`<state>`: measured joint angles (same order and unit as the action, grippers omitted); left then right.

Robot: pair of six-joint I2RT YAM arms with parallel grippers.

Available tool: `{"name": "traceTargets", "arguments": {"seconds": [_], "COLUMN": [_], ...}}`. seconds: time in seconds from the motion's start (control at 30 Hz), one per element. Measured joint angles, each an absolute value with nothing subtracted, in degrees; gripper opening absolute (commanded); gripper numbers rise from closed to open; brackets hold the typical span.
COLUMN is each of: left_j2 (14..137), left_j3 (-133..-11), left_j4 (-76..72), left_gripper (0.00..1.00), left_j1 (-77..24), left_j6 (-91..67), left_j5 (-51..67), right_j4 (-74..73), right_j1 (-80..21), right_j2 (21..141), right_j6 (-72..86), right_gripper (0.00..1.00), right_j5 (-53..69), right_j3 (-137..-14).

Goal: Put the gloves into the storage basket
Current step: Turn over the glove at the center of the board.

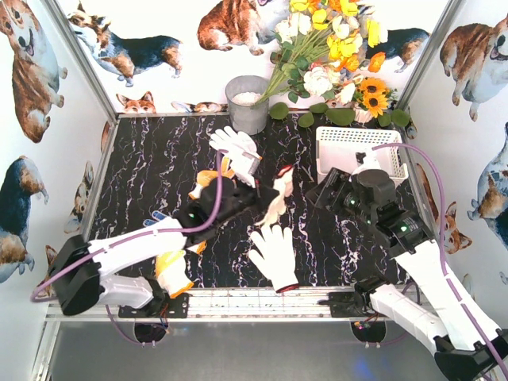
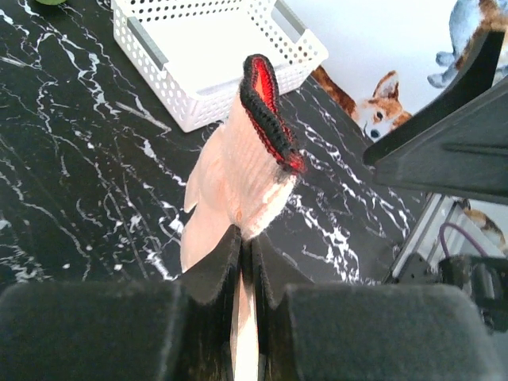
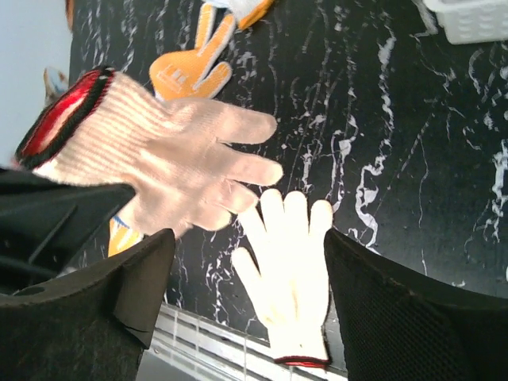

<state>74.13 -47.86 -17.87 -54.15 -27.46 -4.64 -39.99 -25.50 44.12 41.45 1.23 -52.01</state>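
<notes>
Carrying step: red-cuffed beige glove (image 2: pixel 242 171) clenched in left gripper (image 2: pixel 246 248), held off the surface (image 1: pixel 159 159) at centre; right gripper (image 3: pixel 250 258) spread, holding nothing; storage basket (image 1: pixel 327 152) far right; next, hand the glove over to the right gripper.

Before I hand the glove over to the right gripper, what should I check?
1. Left gripper shut on beige glove: ok.
2. Right gripper open, not holding it: ok.
3. Storage basket has room inside: ok.
4. Way to basket clear: ok, right gripper hovers at its near side.
5. Beige glove lifted off table: ok.
6. White glove lies away from that path: ok.
</notes>
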Motion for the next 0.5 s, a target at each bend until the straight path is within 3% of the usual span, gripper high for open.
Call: {"name": "traceTargets", "arguments": {"seconds": [0.5], "left_j2": [65.47], "left_j3": [-52.69], "left_j4": [5.3], "left_gripper": [0.0], "left_j1": [-37.26], "left_j6": [-15.75], "left_j5": [37.47], "right_j4": [-37.15], "right_j1": [-27.18], "right_j2": [54.39], "right_j6": [20.49], "right_gripper": [0.85], "right_j5": [31.11], "right_j3": [-63.18]}}
